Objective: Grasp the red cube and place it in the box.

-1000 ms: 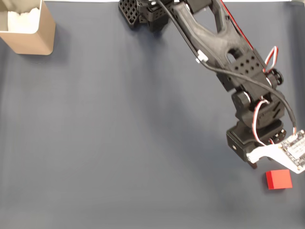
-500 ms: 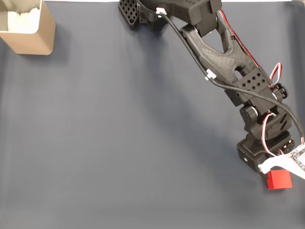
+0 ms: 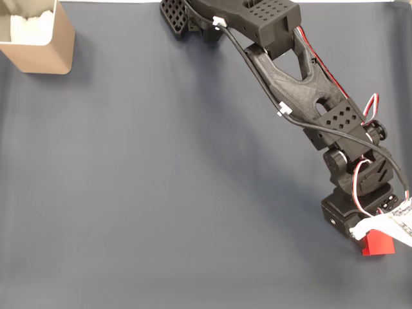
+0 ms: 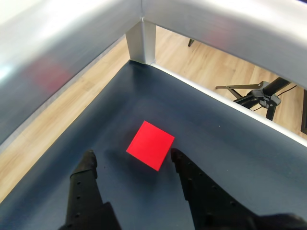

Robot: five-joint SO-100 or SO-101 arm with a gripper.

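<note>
red cube [image 4: 150,145] flat on mat; box [image 3: 38,40] far corner — upright

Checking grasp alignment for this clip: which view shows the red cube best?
The wrist view: the red cube lies fully visible on the dark mat, just ahead of the open gripper, between its fingertips. In the fixed view the cube sits near the lower right, its top partly covered by the arm's wrist.

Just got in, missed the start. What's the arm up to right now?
The arm is reaching for the red cube near the corner of the dark table. In the wrist view its claw is open, one finger on each side of the cube, not yet closed on it. The cube sits flat on the table. The box waits at the far top-left corner in the fixed view, so nothing has been picked up yet.
</note>
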